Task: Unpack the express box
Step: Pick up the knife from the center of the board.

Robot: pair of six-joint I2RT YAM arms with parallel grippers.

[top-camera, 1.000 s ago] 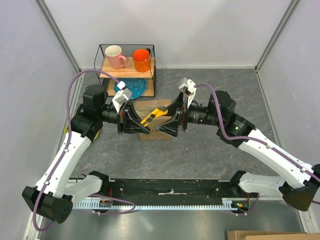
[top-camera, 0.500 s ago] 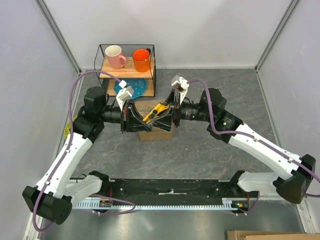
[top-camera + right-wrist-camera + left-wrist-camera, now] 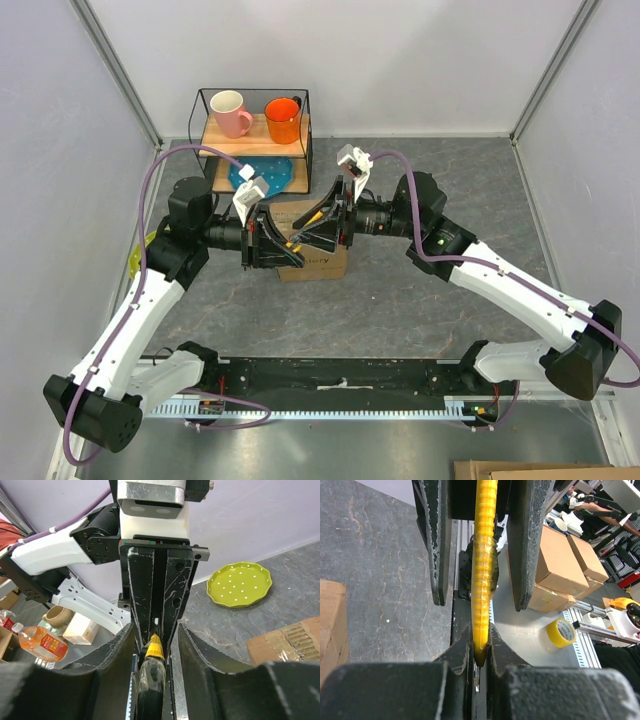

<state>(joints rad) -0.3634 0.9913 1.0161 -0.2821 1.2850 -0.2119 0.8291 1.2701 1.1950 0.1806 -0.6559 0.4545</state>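
- Brown cardboard express box sits mid-table on the grey stone-pattern table top, just in front of a black wire shelf rack. It lies directly under both grippers, so most of its top is hidden.
- There is dark print on the box's near side. The right wrist view shows a taped top corner at lower right, and the left wrist view shows only a box edge at far left.
- A yellow ribbed-handle cutter tool with black parts is held slanted above the box top, between the two grippers. I cannot tell whether a blade is out.
- Left gripper: jaws closed tight on the tip of the yellow tool, holding it.
- Right gripper: jaws spread apart, one finger on each side of the tool's handle. Gaps show on both sides in the left wrist view, so it is not gripping.
- The two grippers face each other nose to nose over the box, with the right fingers overlapping the left fingertips.
- On the rack's wooden upper shelf stand a pink ceramic mug on the left and an orange ceramic mug on the right, side by side. A blue plate sits on the lower level.
- A lime-green round dotted plate lies flat on the table left of the box, mostly hidden behind the left arm in the top view.
- Off the table, a yellow tape roll and stacked plain cardboard cartons are seen past the table edge. A clear plastic bottle of orange liquid lies on its side.
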